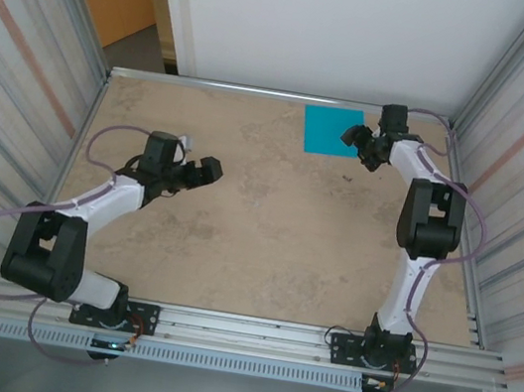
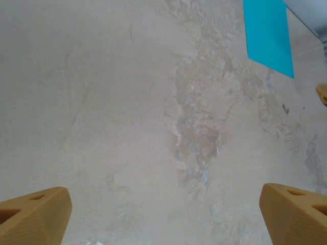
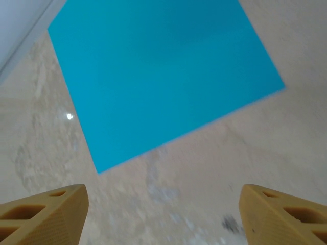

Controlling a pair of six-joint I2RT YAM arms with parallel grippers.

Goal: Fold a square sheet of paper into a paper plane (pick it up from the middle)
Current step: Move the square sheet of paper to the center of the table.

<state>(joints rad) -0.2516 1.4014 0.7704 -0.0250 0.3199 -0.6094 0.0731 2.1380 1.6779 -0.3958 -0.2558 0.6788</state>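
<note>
At the far edge of the surface [image 1: 268, 217] I see the square sheet of paper [image 1: 331, 130] lying flat. My right hand [image 1: 354, 137] hovers just beside it, spread wide, empty; my left hand [image 1: 211, 169], well apart, gapes empty too.

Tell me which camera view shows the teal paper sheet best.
Right wrist: the square sheet of paper lies large and close, edges clear. Top external shows it small, beside the right pincer; left wrist catches just a cropped part at upper right.
</note>
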